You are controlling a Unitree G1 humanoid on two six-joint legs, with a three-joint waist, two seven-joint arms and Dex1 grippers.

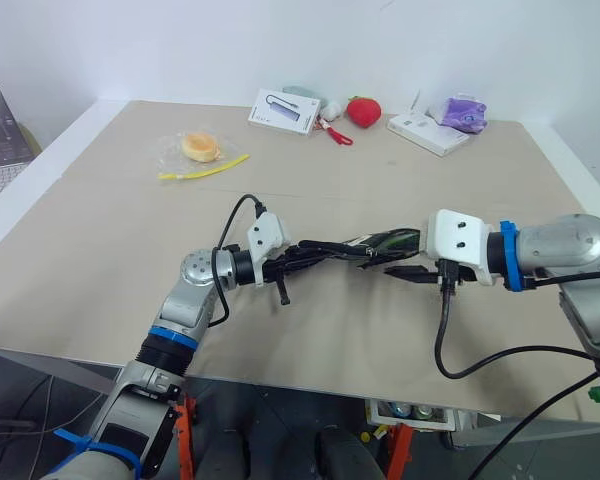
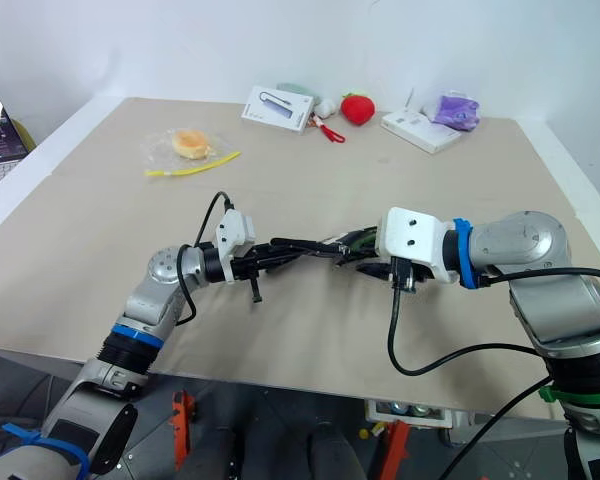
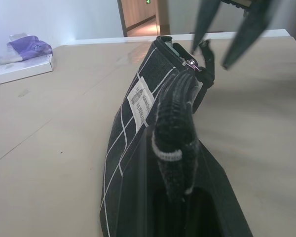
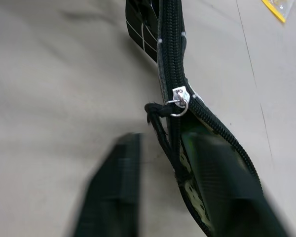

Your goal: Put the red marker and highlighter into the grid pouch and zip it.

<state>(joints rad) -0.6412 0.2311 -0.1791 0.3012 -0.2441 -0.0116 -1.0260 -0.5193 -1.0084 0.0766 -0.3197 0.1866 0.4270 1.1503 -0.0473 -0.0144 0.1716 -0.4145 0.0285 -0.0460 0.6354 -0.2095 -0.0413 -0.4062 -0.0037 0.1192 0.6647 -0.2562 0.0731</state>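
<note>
From the head view, I saw the pouch (image 1: 345,247) held above mid-table, left gripper (image 1: 280,262) clenched on its end. In the right wrist view, black fabric, white grid; right gripper (image 4: 187,192) fingers parted beside the zipper pull (image 4: 179,101).

The grid pouch (image 3: 138,128) looks like matt woven cloth, with a shiny metal zipper slider (image 4: 180,98) and braided pull cord (image 4: 160,128) right beside it.
</note>
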